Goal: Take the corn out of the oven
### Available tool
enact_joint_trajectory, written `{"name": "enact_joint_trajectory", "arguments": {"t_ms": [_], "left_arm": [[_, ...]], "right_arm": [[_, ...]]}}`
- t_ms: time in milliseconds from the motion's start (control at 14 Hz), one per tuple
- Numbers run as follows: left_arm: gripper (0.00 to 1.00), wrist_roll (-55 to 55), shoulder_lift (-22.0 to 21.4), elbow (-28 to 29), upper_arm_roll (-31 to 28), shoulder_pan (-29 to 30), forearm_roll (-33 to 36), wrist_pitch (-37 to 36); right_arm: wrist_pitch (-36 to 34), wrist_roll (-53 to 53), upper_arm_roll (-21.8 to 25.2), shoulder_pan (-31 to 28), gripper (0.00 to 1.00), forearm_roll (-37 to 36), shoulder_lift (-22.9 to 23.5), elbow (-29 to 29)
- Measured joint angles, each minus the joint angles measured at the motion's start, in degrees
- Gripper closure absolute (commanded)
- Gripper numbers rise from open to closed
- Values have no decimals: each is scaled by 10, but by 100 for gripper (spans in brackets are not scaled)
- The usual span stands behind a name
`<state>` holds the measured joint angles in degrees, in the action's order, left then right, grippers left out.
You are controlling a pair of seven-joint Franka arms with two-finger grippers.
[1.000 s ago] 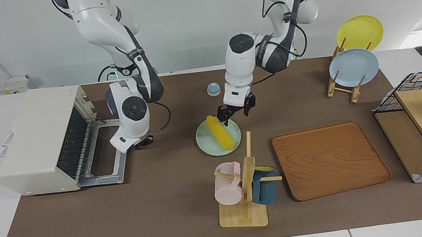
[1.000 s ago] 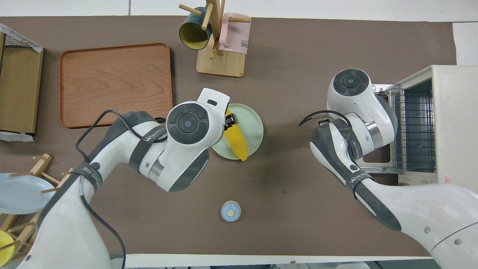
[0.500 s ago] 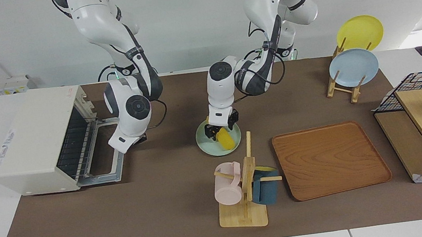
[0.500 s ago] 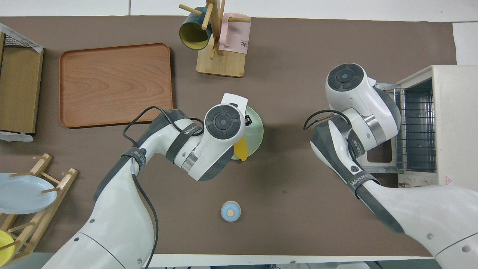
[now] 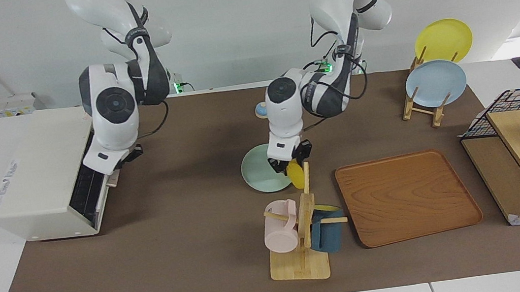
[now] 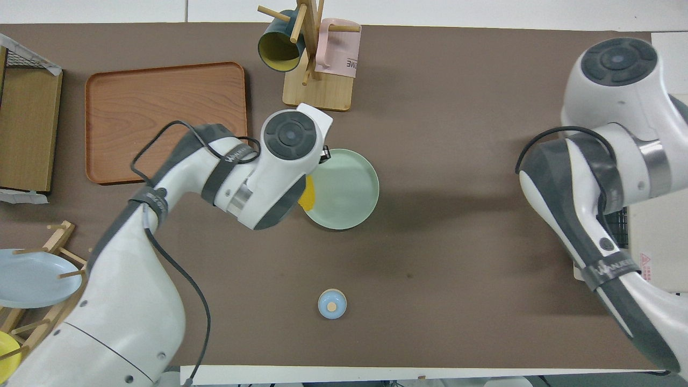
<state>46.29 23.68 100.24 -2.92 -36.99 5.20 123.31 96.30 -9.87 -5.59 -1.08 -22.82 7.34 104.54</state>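
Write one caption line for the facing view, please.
Left hand holds the corn above the green plate; oven door partly open.

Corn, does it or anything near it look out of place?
Only the corn: it hangs in the left gripper over the green plate at its rim, not lying on anything. Nothing looks spilled or damaged.

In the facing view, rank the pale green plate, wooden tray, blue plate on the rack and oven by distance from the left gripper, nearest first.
From the left gripper, which holds the corn:
1. Pale green plate, directly beside and under it.
2. Wooden tray, toward the left arm's end of the table.
3. Blue plate, on its rack, nearer to the robots.
4. Oven, at the right arm's end.
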Motion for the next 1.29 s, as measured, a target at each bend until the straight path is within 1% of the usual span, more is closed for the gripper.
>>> {"name": "enact_joint_trajectory", "arguments": {"t_ms": [71, 143, 214, 286, 357, 429, 500, 643, 786, 929, 1000, 1143, 1286], "left_arm": [[100, -55, 0, 0, -1, 36, -2, -1], [100, -110, 0, 0, -2, 73, -3, 0], [100, -165, 0, 0, -2, 110, -5, 5], [96, -206, 0, 1, -2, 138, -7, 14], [76, -237, 2, 2, -2, 159, -7, 28], [24, -264, 6, 2, -2, 176, -7, 40], [0, -283, 9, 3, -1, 187, -8, 44], [0, -299, 12, 6, -1, 194, -8, 47], [0, -299, 8, 4, 0, 194, -8, 52], [0, -299, -17, -2, -1, 204, -8, 36], [0, -305, -42, -4, -2, 213, -8, 2], [0, -342, -112, -7, -2, 230, -8, -88], [0, -370, -177, -9, -3, 249, -8, -164]], "right_arm": [[0, -13, 1, -12, 89, -1, -5, 0], [0, -21, 2, -21, 76, -2, -7, -1], [0, -28, 2, -28, 37, -2, -8, -2], [1, -33, 2, -33, 0, 7, -8, -4], [1, -37, 2, -40, 0, 25, -8, -7], [1, -39, 2, -51, 0, 55, -9, -13], [-2, -41, 3, -60, 0, 82, -10, -25], [-28, -42, 4, -71, 0, 128, -17, -66], [-69, -42, 4, -72, 0, 167, -31, -118], [-125, -40, 4, -73, 0, 196, -44, -176], [-153, -37, 4, -75, 0, 201, -48, -204], [-196, -26, 5, -75, 0, 203, -50, -257], [-207, -12, 4, -74, 0, 203, -52, -275]]}}
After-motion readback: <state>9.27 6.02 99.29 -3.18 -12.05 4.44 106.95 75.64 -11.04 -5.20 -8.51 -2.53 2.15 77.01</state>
